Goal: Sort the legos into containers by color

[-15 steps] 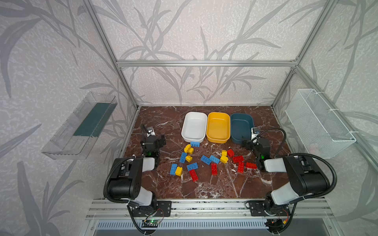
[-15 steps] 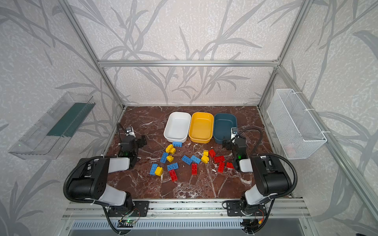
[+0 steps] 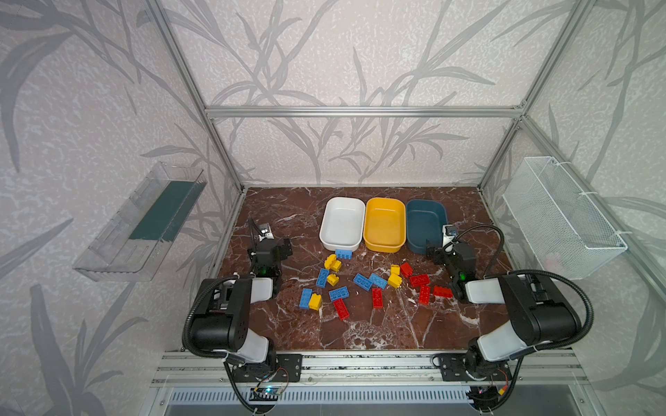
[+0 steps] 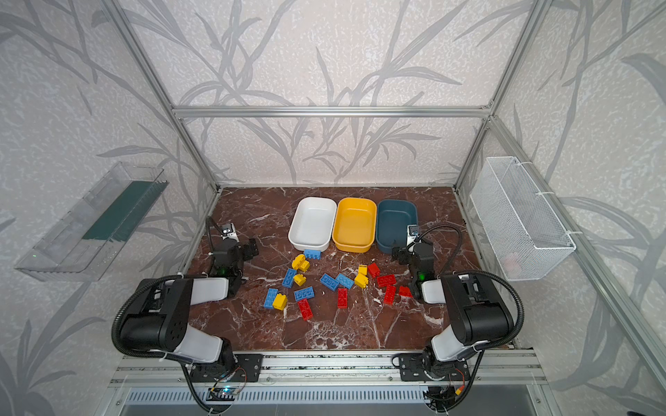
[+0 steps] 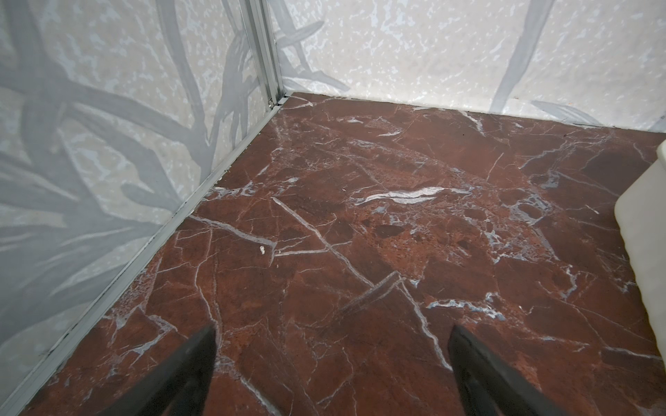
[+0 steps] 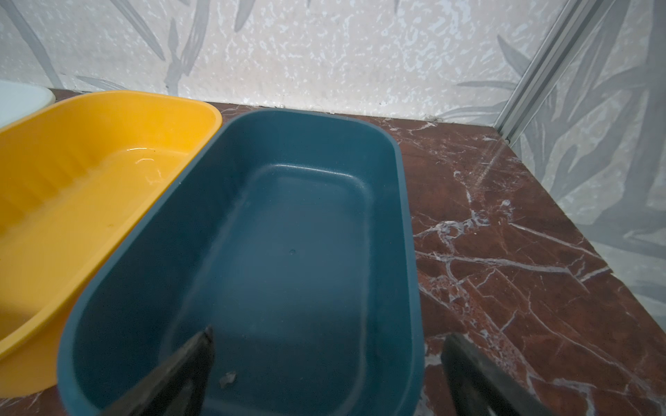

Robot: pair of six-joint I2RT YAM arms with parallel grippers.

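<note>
Studded plastic legos (image 3: pixel 364 281) — red and blue slabs, chunky yellow blocks — lay scattered across the veined marble tabletop's (image 3: pixel 360 331) middle, before the rounded white tub (image 3: pixel 342 221), yellow tub (image 3: pixel 385 223) and teal tub (image 3: pixel 425 223); left gripper (image 5: pixel 331 331) and right gripper (image 6: pixel 328 338) gaped empty.

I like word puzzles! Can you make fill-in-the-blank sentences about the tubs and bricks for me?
1. The middle tub, between the white tub and the teal tub, is ____.
2. The brick nearest the white tub is ____.
3. All three tubs are ____ inside.
4. The left gripper and the right gripper both stand ____.

Missing words: yellow; blue; empty; open.
</note>
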